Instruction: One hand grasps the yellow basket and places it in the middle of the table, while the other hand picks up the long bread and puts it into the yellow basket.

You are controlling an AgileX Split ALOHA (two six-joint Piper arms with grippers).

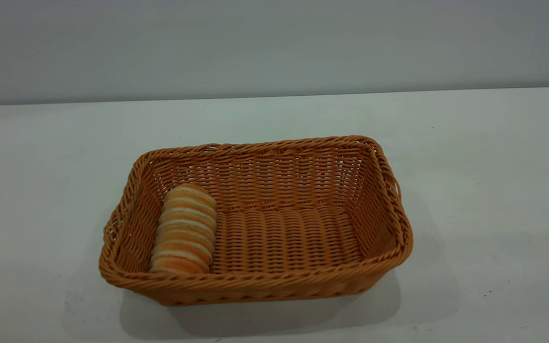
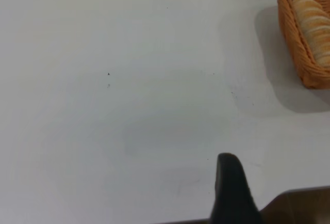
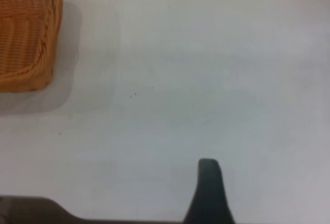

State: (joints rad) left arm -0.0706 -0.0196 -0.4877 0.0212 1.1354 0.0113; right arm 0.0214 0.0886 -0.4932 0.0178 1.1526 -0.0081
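Note:
The yellow basket [image 1: 260, 281] stands on the white table [image 1: 484, 190] at its middle. The long bread [image 1: 186, 231] lies inside the basket against its left end wall, its length running front to back. Neither gripper shows in the exterior view. In the left wrist view a dark part of my left gripper [image 2: 229, 183] hangs over bare table, well away from the basket [image 2: 294, 33] with the bread [image 2: 313, 20] in it. In the right wrist view a dark part of my right gripper [image 3: 209, 188] is over bare table, away from the basket [image 3: 28, 38].
A grey wall [image 1: 274, 43] rises behind the table's far edge. A brown surface [image 2: 304, 208] shows past the table edge in the left wrist view. Bare tabletop lies on both sides of the basket.

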